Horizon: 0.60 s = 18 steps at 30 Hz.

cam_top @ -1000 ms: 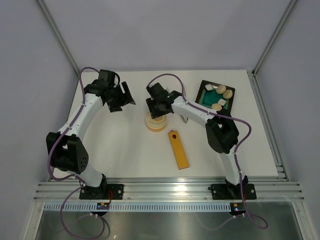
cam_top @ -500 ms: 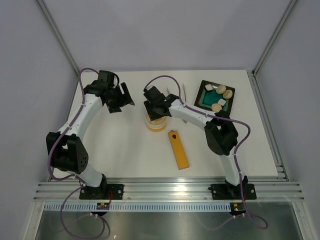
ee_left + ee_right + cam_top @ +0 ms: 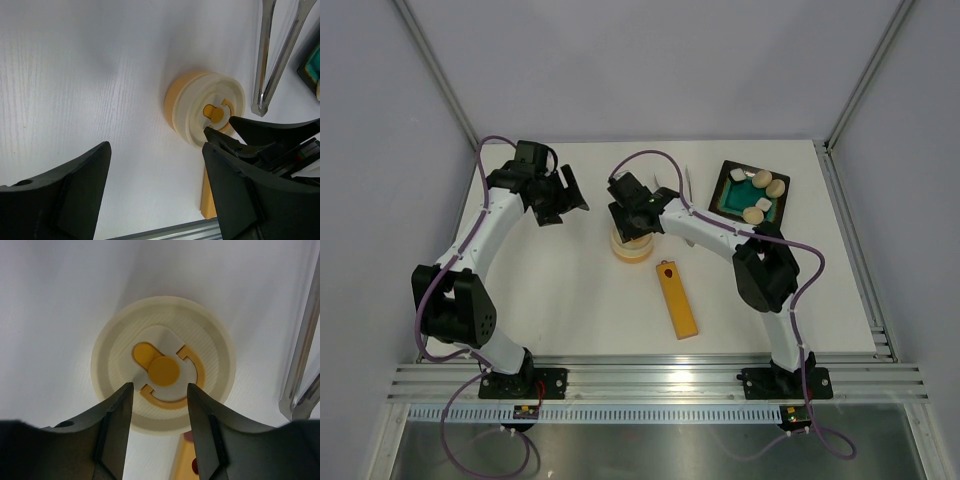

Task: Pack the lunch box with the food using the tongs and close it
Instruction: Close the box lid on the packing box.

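1. The small round cream-yellow plastic lunch box (image 3: 632, 250) sits mid-table. Its matching round lid (image 3: 215, 365), the one with the orange mark, is seated on top. You cannot see what is inside.
2. The right gripper (image 3: 160, 387) hangs straight over the lid. Its jaws are parted and frame the orange tab, but they pinch nothing.
3. The left gripper (image 3: 156, 150) is to the left of the box and a little farther back. It is spread wide and empty, with only bare white table (image 3: 100, 75) between its fingers.
4. The slim silver metal tongs (image 3: 688, 183) lie flat just beyond the box on its far-right side, between it and the tray. Nothing is touching them.
   - Expect them to be light, springy and slick.
   - Flat on the table they give you little to get under.
   - Take them across both arms, partway along the V, so your squeeze closes the tips.
   - A grip too near the joint will likely leave the tips unable to close.
5. The food (image 3: 775, 186) is cream ovals and white blocks. It is still in the black square tray with the green inside (image 3: 734, 196) at the far right.
   - The pieces look small and light.
   - The ovals will probably roll or squirt out of smooth tips, so pinch gently across the short axis.
6. The lid looks like stiff, light plastic. Lift it by the rim, since the tab is shallow.
7. A long orange-yellow bar with a red dot (image 3: 677, 300) lies near-right of the box. It is not part of the job.
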### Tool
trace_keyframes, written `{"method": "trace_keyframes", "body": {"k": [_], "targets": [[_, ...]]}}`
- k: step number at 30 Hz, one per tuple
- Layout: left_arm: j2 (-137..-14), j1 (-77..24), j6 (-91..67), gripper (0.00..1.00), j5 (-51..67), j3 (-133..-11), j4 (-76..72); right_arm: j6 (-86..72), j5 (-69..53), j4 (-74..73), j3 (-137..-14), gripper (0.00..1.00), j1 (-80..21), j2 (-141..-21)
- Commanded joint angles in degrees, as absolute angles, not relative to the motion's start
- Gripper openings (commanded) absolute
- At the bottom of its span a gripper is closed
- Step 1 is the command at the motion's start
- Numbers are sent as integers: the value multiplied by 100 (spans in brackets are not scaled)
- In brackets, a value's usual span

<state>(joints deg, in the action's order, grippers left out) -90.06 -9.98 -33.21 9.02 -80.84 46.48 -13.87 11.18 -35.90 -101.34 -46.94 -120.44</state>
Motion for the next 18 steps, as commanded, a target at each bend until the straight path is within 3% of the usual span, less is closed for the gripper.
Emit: {"method": "trace_keyframes", "body": {"k": [1,11,18], "targets": [[-8763,-940,-3252,78,896,-8103,4465,-1354,1292,-3682,-10178,55,-4772,-11575],[-8728,-870,-3208,78,905,-8095,4500,-1459,1029,-3692,-10081,59,-4772,-11663],[-8710,-853,-3199,79,914,-8033,4491,-1573,642,-3779,-9993,62,-4772,-12339]]}}
